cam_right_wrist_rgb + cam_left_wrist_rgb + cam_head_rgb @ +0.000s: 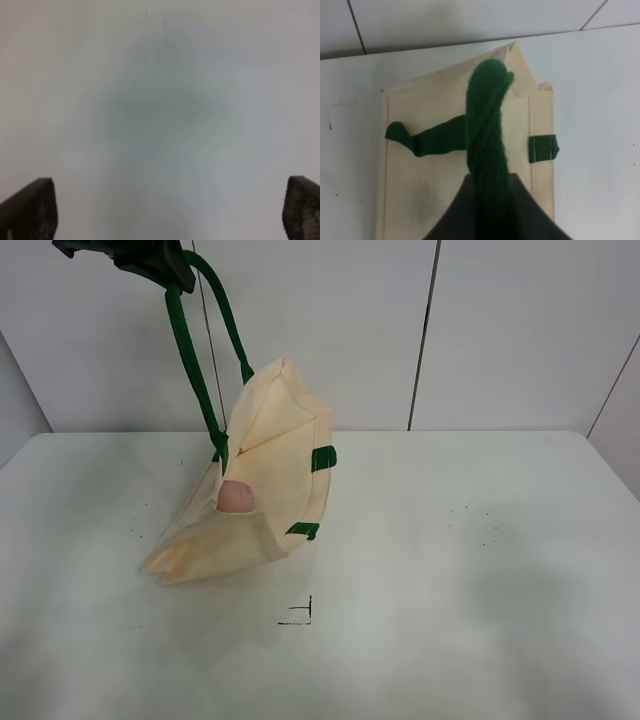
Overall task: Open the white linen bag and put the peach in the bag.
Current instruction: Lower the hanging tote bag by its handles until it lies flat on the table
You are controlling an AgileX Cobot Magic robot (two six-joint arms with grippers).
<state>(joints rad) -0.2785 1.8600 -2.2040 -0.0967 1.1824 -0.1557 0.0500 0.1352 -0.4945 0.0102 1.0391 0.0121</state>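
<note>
The white linen bag [265, 485] hangs tilted by its dark green strap handles [190, 350], its lower end resting on the table. The peach [237, 497] sits inside the bag's open mouth, pinkish and partly hidden by fabric. My left gripper [150, 260] is at the top left of the exterior view, shut on the strap handles and holding them high. In the left wrist view the green strap [487, 135] runs out of the shut jaws above the bag [420, 175]. My right gripper [170, 215] is open and empty over bare table; it is out of the exterior view.
The white table [480, 570] carries a small black corner mark [300, 615] in front of the bag. A white panelled wall [500, 330] stands behind the table.
</note>
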